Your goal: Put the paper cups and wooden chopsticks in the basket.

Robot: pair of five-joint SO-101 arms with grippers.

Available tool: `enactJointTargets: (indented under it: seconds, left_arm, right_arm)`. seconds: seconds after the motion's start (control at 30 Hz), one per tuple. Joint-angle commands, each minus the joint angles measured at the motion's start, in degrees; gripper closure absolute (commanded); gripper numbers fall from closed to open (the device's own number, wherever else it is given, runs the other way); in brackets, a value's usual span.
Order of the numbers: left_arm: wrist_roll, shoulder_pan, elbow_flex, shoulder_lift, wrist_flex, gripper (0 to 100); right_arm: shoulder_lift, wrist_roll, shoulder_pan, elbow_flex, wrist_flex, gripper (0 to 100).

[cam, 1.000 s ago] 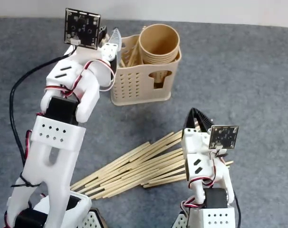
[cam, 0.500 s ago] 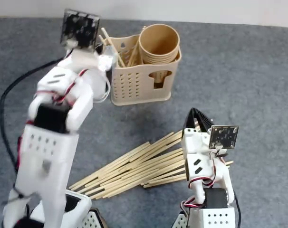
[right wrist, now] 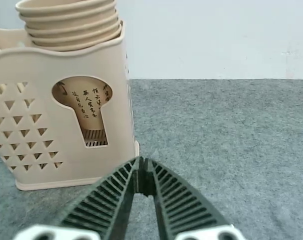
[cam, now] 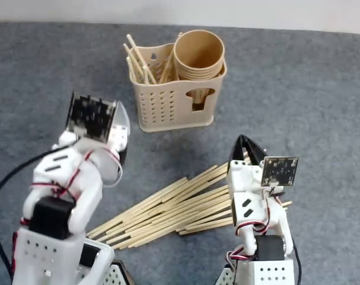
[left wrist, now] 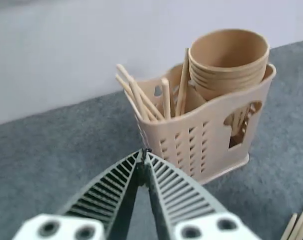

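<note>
Watching the feeds, I see the left jaws pressed together, their dark ribbed fingers [left wrist: 176,195] meeting at a thin tip with nothing between them. The right jaws are closed the same way, and their slatted fingers [right wrist: 176,200] are also empty.

Ahead of both stands the basket [cam: 174,104] [left wrist: 206,145] [right wrist: 56,125], a beige plastic box with rounded corners. Its walls are punched with rows of small holes, and one side has a keyhole-shaped cutout. In the compartment behind that cutout sits a nested stack of tan paper cups [cam: 199,56] [left wrist: 229,60] [right wrist: 69,22], smooth-walled, with their rolled rims ringed one above another. In the compartment beside it, several pale wooden chopsticks [cam: 138,59] [left wrist: 141,100] lean upright at angles, their ends above the rim.

Nearer in, a loose fan of thin, straight chopsticks [cam: 168,211] lies flat on the tabletop [cam: 316,89]. It spreads between the two white arms, with one end running under the right arm [cam: 257,202]. The tabletop is covered in grey, fuzzy, carpet-like fabric.
</note>
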Motion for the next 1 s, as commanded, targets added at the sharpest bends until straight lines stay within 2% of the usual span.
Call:
enactJointTargets:
  seconds: [0.0,0.37,0.67,0.97]
  left_arm:
    - [-0.4,-2.2,5.3,-5.6,0.1,99]
    - [-0.4,-4.6,23.7,-20.4,-3.7,99]
    - [-0.4,-4.6,36.1,-38.0,-4.0,99]
    - [-0.4,-4.6,36.7,-36.5,-4.0,99]
  right_arm:
    - [-0.8,0.7,-0.6,1.7,-1.6,97.1]
    - [-0.8,0.5,-0.6,1.5,-1.2,97.1]
    - [-0.8,0.3,-0.7,-7.0,13.1,97.1]
    - [-0.7,0.5,-0.7,-12.4,19.3,97.1]
